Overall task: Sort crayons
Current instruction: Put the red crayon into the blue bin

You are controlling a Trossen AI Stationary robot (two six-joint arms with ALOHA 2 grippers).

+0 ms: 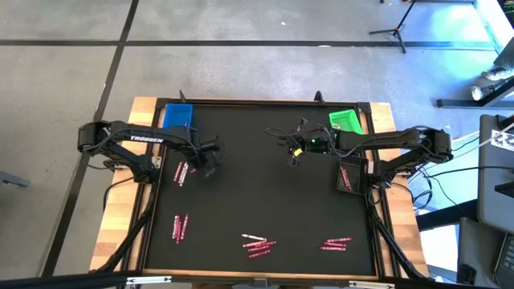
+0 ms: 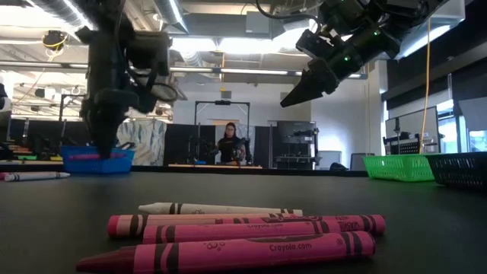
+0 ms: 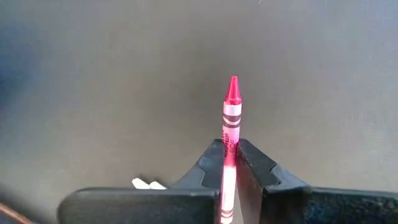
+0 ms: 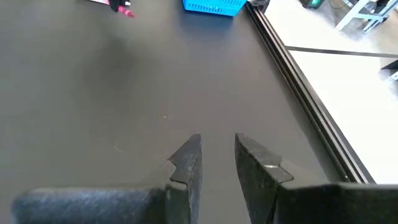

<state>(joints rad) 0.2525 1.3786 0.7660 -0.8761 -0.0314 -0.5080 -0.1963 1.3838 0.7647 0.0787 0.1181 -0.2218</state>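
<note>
- My left gripper (image 3: pixel 231 163) pinches a pink crayon (image 3: pixel 231 118), left of centre in the overhead frame.
- My right gripper (image 4: pixel 216 163) hangs upper right, fingers narrowly apart, holding nothing.

A blue tray (image 1: pixel 177 115) is sitting at the far left corner of the black table (image 1: pixel 257 193), and a green tray (image 1: pixel 345 121) is sitting at its far right corner. Beyond the table, a person (image 2: pixel 230 143) is standing among workbenches.
</note>
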